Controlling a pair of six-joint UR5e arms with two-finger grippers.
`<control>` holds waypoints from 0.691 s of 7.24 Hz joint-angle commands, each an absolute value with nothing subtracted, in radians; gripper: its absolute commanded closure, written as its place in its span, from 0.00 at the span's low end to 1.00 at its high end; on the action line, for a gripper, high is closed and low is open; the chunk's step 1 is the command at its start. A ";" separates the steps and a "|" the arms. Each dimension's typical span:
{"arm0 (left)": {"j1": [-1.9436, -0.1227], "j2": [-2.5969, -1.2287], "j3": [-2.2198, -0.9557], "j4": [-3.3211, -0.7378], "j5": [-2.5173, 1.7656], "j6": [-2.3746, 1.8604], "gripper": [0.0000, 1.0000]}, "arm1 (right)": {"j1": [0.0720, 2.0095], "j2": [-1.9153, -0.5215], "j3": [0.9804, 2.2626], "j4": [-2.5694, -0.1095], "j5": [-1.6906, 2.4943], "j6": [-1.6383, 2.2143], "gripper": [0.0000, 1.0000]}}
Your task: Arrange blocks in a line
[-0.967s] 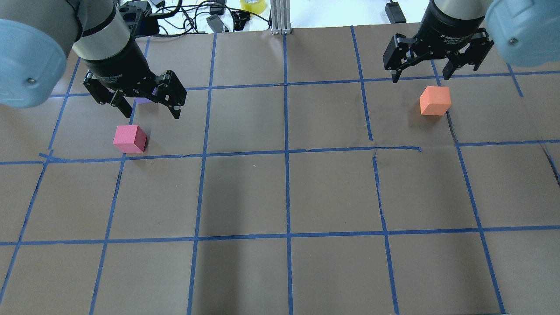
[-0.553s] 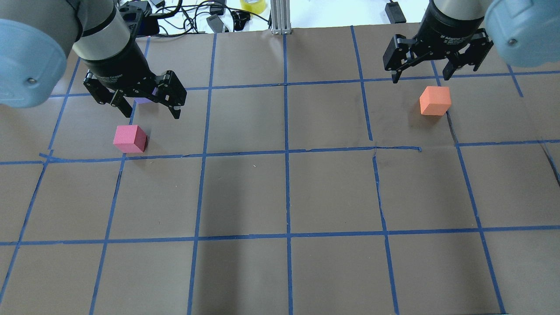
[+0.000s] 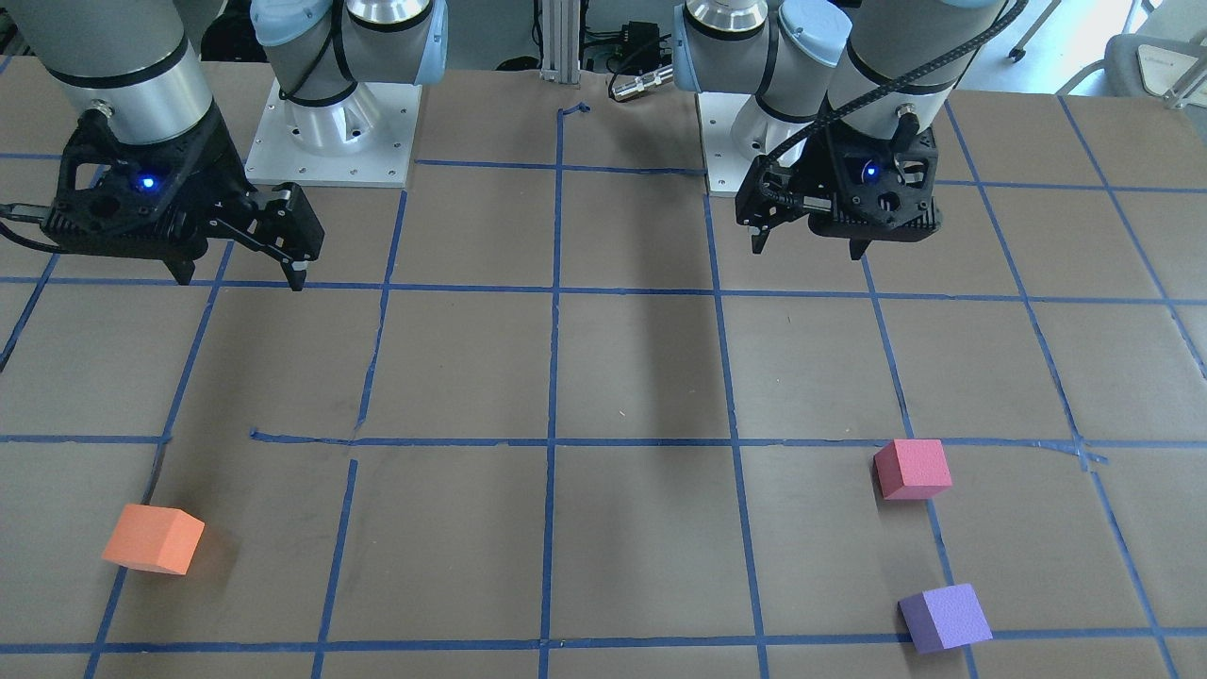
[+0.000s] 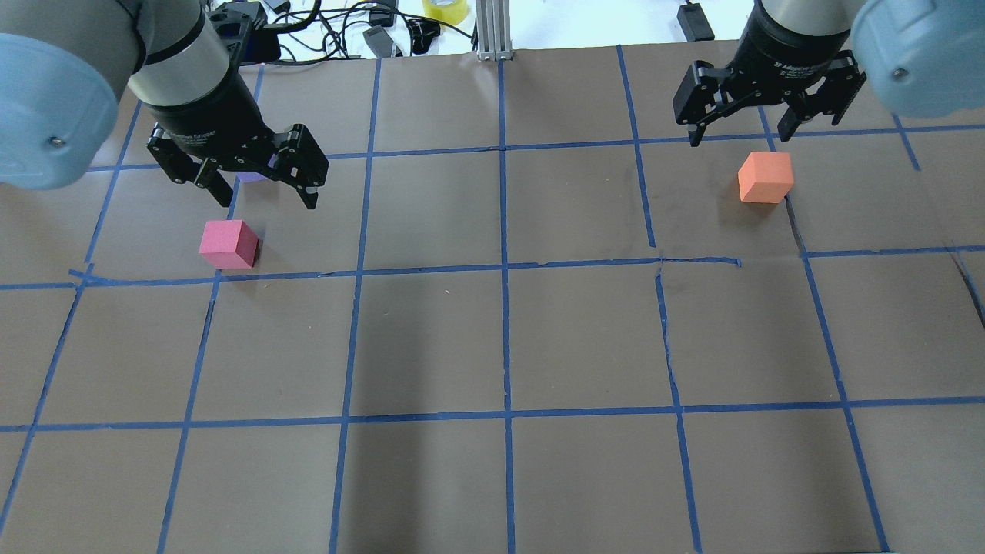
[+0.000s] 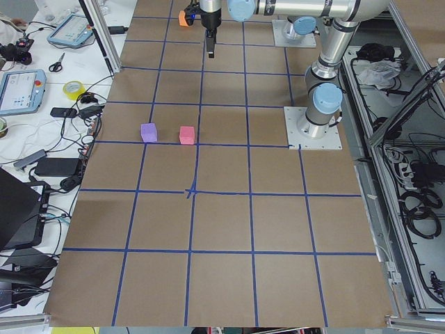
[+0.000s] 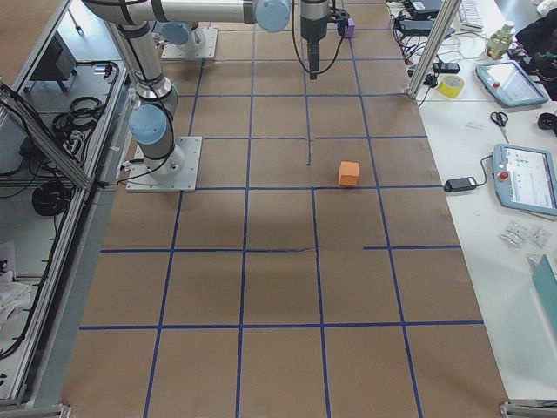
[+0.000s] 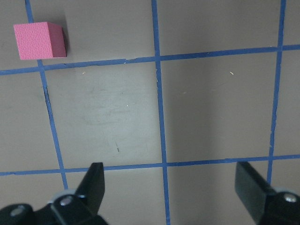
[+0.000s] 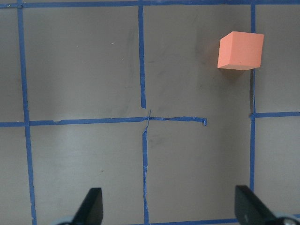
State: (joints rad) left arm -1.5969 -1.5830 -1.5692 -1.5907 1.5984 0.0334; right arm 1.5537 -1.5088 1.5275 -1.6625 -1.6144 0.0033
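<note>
While left end effector [image 4: 265, 198], right end effector [image 4: 739, 140] hang spread, orange block [image 4: 765, 177] far from pink block [image 4: 228, 244].

A robotics lab is shown. Two industrial robot arms [image 3: 113, 57] are bolted on metal base plates [image 3: 387, 160] to a table covered in brown paper [image 4: 431, 338] and gridded with blue tape [image 4: 505, 338]. An aluminium profile post [image 4: 492, 31] is fixed at the table edge. Teach pendants [image 6: 525, 178] are laid on a white side bench [image 6: 500, 296], along with a yellow tape roll [image 6: 452, 85], scissors [image 6: 499, 122] and loose cables [image 4: 338, 27]. Cable bundles [image 5: 417, 202] are seen behind the robot bases.
</note>
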 commanded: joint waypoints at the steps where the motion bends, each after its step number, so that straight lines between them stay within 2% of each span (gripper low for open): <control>1: -1.597 -1.583 -1.569 -1.591 1.598 0.032 0.00 | 1.493 -1.401 1.484 -1.743 -1.623 -0.012 0.00; 3: -1.597 -1.583 -1.569 -1.591 1.598 0.032 0.00 | 1.384 -1.239 1.405 -1.805 -1.602 -0.029 0.00; 5: -1.595 -1.583 -1.569 -1.591 1.598 0.032 0.00 | 1.346 -1.070 1.393 -1.995 -1.583 -0.072 0.00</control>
State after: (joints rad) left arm -1.5958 -1.5830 -1.5693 -1.5908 1.5984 0.0329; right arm 1.3743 -1.1761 1.4028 -1.8790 -1.5904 -0.0537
